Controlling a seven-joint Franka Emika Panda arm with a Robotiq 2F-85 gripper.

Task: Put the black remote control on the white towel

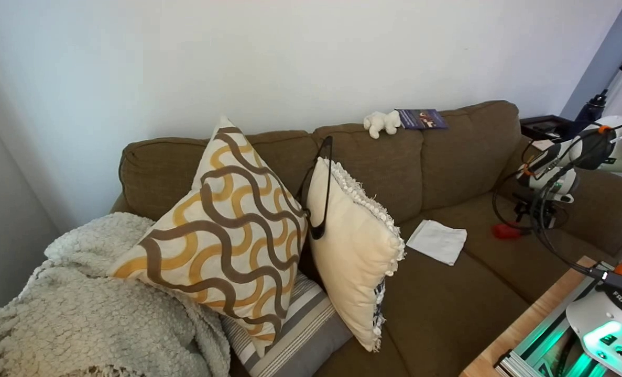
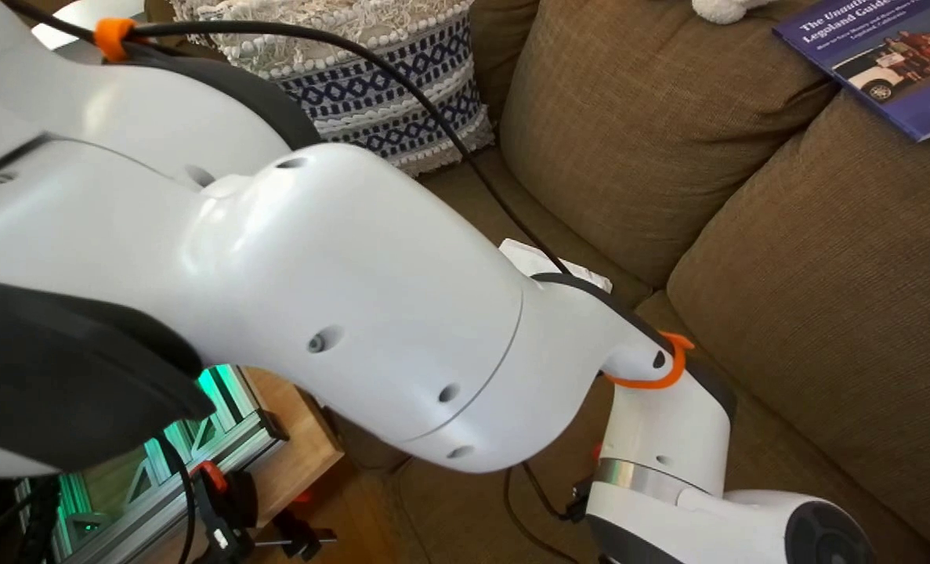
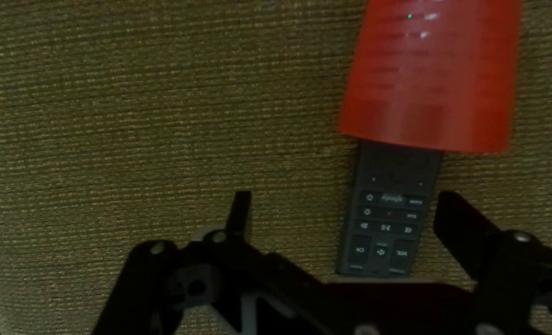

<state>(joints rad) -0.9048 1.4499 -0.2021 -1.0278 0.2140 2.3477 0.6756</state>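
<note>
Gripper wide, jaws well apart over brown sofa; black remote lies there, btwn them in wrist view, closer to R jaw, one end hidden by red cup. In an exterior view white towel lies L of gripper, w/ cream pillow further L; teddy + book atop sofa, far side.
</note>
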